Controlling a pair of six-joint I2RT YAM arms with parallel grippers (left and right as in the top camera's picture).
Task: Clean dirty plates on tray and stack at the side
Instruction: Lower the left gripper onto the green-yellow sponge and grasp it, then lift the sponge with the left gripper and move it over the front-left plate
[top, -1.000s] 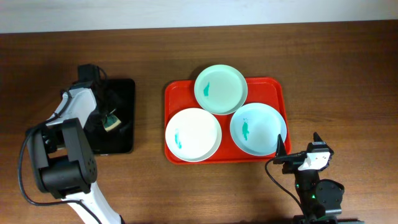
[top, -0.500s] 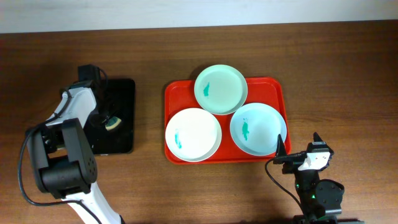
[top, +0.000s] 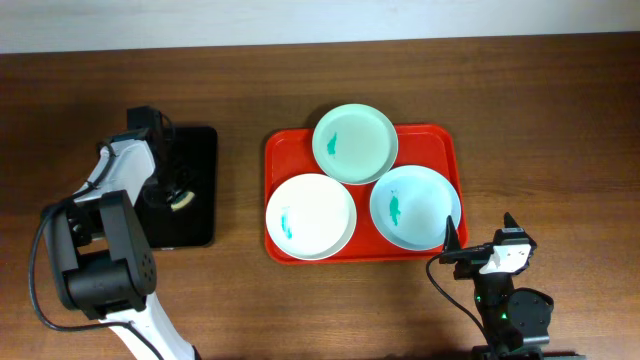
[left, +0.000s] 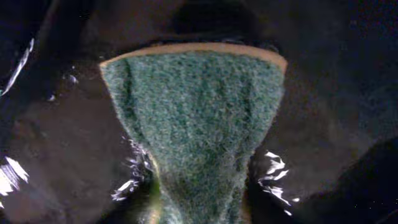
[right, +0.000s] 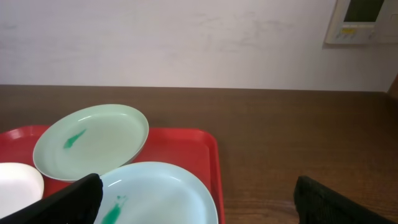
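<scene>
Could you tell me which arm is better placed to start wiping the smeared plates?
Left: the left gripper pinches the green scouring sponge at the narrow black tray. The right gripper is open and empty beside the red plastic tray.

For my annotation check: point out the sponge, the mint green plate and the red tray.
sponge (left: 193, 124): left wrist view, middle of its green scrubbing face.
mint green plate (top: 355, 143): overhead view, its centre.
red tray (top: 283, 150): overhead view, bare top-left corner.
</scene>
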